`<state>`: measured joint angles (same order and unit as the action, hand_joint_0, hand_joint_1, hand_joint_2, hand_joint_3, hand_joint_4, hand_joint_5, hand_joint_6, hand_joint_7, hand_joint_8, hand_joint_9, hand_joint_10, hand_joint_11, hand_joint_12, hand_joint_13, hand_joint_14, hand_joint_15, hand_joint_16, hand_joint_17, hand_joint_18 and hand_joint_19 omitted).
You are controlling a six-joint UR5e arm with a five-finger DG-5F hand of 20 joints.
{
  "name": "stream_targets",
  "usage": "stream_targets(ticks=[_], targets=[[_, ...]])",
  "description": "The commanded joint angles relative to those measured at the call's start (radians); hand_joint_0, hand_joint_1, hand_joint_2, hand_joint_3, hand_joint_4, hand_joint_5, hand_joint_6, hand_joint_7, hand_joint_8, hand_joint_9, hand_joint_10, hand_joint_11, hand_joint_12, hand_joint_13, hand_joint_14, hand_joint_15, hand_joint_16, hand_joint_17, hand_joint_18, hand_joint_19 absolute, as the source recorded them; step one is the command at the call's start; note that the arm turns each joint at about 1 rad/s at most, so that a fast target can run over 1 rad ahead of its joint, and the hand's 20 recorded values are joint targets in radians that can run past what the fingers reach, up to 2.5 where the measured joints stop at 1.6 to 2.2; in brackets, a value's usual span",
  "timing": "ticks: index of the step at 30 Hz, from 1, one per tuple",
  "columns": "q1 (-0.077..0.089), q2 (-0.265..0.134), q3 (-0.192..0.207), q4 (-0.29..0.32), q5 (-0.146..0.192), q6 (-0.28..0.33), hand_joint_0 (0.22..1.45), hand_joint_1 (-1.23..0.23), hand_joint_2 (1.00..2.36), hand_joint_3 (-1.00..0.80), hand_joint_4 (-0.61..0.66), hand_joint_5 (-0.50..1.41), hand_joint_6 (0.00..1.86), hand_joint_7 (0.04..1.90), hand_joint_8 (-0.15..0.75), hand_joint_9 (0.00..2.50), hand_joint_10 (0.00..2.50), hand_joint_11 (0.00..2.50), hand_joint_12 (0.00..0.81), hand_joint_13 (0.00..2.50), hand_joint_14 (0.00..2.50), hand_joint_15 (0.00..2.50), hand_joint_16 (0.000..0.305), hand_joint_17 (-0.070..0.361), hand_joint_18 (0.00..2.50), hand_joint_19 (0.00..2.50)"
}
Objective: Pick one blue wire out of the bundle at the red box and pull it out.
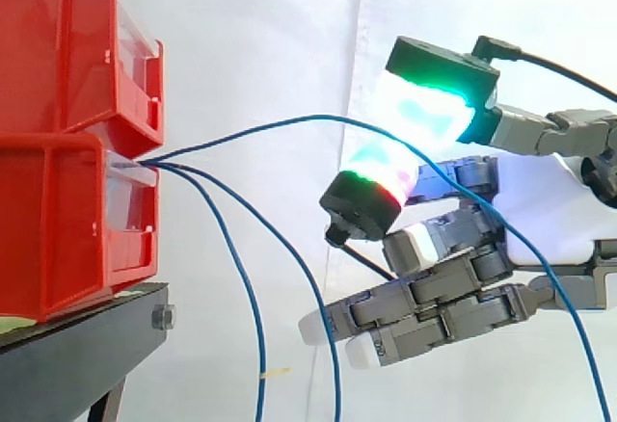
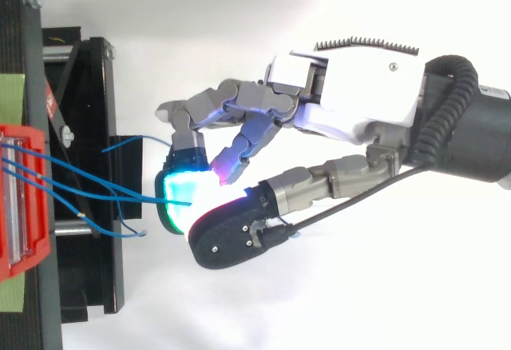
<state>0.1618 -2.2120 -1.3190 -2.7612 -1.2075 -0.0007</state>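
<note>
Hand (image 2: pixel 351 86) was set at the right of the side view, closed in a pinch on one blue wire (image 1: pixel 289 121). The wire was caught between the upper pad (image 1: pixel 429 104), glowing cyan and green, and the lower pad (image 1: pixel 381 176), glowing green with a red band. The two pads were pressed together, wire between them. The other fingers (image 1: pixel 415 306) were curled underneath, tips plain white, nothing held in them. The pinched wire was traced from the seam between the two stacked red bins — upper bin (image 1: pixel 67 56), lower bin (image 1: pixel 58 239). From there it rose in a shallow arc to the pads, well clear of the bins, then dropped in front of the hand toward the lower right corner. Its root was seated at the bin front, so it was not yet pulled out. Two other blue wires (image 1: pixel 256 345) were seen hanging from the same seam. They drooped down past the black stand (image 1: pixel 77 345), apart from the hand. In the top view the wires were seen fanning out from the bins across the stand. One ran straight to the glowing pad, and two loose ends lay short of it. A white curtain (image 1: pixel 270 17) was hung behind everything.
</note>
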Motion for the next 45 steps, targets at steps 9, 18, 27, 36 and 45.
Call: stream_targets(ticks=[9, 18, 27, 36, 45], targets=[[0.001, 0.000, 0.001, 0.000, 0.000, -0.001, 0.61, -0.81, 1.02, -0.28, 0.14, -0.12, 0.85, 1.29, 0.268, 0.98, 0.03, 0.87, 0.419, 0.17, 0.01, 0.14, 0.055, 0.124, 0.00, 0.32], [-0.001, 0.000, 0.000, 0.000, 0.000, -0.001, 0.61, -0.84, 1.03, -0.20, 0.07, -0.11, 0.85, 1.35, 0.259, 1.02, 0.03, 0.87, 0.414, 0.20, 0.01, 0.13, 0.055, 0.125, 0.01, 0.31], [0.001, 0.000, 0.000, 0.000, 0.000, -0.007, 0.58, -0.77, 1.02, -0.31, 0.08, -0.12, 0.85, 1.29, 0.255, 1.00, 0.03, 0.86, 0.416, 0.17, 0.01, 0.15, 0.055, 0.125, 0.00, 0.34], [0.001, 0.000, 0.001, 0.000, 0.000, -0.007, 0.46, -0.66, 1.00, -0.50, 0.11, -0.12, 0.85, 1.25, 0.287, 0.99, 0.03, 0.85, 0.449, 0.15, 0.01, 0.14, 0.062, 0.140, 0.00, 0.32], [0.001, 0.000, 0.000, 0.000, -0.001, -0.007, 0.51, -0.64, 1.01, -0.41, 0.10, -0.11, 0.85, 1.25, 0.269, 0.98, 0.03, 0.84, 0.429, 0.14, 0.01, 0.14, 0.058, 0.131, 0.00, 0.34]])
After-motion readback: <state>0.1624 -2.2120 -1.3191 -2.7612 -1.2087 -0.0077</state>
